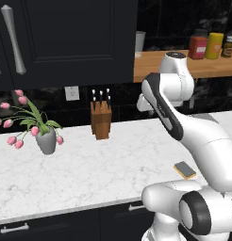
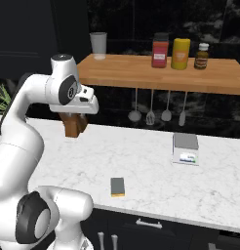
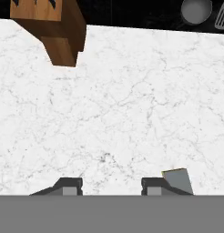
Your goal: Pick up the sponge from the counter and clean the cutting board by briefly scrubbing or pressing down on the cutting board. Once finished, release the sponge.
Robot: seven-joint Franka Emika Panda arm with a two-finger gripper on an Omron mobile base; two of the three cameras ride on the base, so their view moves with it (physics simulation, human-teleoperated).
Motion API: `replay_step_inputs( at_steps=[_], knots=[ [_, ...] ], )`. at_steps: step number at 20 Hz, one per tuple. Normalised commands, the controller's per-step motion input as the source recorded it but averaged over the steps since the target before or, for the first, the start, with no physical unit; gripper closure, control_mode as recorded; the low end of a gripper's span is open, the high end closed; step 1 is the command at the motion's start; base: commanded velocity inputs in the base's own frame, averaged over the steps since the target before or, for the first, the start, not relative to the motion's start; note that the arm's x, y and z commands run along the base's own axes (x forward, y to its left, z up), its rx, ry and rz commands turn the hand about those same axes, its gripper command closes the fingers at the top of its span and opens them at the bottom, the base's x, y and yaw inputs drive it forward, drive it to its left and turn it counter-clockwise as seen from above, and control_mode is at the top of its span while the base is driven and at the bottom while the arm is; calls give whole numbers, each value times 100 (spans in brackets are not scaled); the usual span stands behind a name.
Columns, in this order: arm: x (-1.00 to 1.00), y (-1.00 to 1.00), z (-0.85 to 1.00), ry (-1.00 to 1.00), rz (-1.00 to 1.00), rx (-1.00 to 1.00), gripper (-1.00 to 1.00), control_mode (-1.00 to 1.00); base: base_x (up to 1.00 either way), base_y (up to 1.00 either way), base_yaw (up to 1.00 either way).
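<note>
1. Near the front edge of the counter (image 2: 141,156) lies the sponge (image 2: 117,187), flat, dark side up.
2. Above the marble hangs the gripper (image 3: 111,184), its fingers apart and holding nothing.
3. The sponge corner shows just beside one fingertip (image 3: 152,184).
4. Farther back stands the knife block (image 1: 101,120).

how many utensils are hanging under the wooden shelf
4. They hang in a row under the shelf, left to right: a ladle, a slotted spatula, a spoon and a narrower utensil. None looks hidden.
</note>
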Motion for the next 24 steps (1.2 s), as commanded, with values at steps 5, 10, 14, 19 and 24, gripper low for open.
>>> replay_step_inputs(
  at_steps=[5,10,14,19,24],
  knots=[
    [-4,-5,-18,2,2,0,-100,-100,0,0,0],
    [-14,-23,-82,9,0,0,-100,-100,0,0,0],
    [0,-84,-94,16,-1,0,-100,-100,0,0,0],
    [0,-93,-100,29,-2,0,-100,-100,0,0,0],
    [0,-76,-87,32,0,1,-100,-100,0,0,0]
  ],
)
